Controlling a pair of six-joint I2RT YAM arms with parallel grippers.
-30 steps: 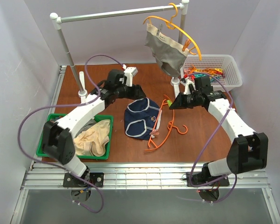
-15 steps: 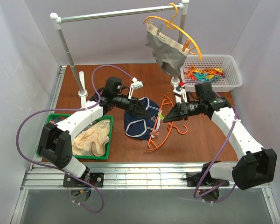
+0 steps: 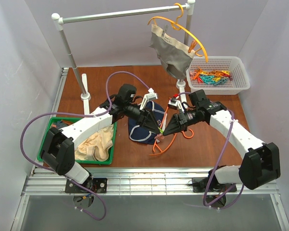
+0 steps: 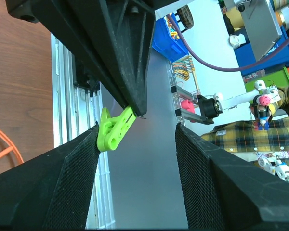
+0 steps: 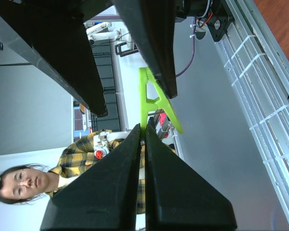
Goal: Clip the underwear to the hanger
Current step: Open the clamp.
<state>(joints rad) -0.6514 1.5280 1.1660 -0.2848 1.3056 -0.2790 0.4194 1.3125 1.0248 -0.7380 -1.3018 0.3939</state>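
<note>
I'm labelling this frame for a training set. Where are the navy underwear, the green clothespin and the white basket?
navy underwear (image 3: pixel 137 130): top external view, on its lower left panel.
green clothespin (image 4: pixel 114 131): left wrist view, on its body by the round holes.
white basket (image 3: pixel 243 77): top external view, on its right wall.

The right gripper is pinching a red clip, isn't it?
Not red: the clip is green. The right wrist view shows the right gripper pinching it.

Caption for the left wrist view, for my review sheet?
Lime-green plastic clothes peg, pinched by the shut right gripper, sits between the open black fingers of the left gripper.
</note>
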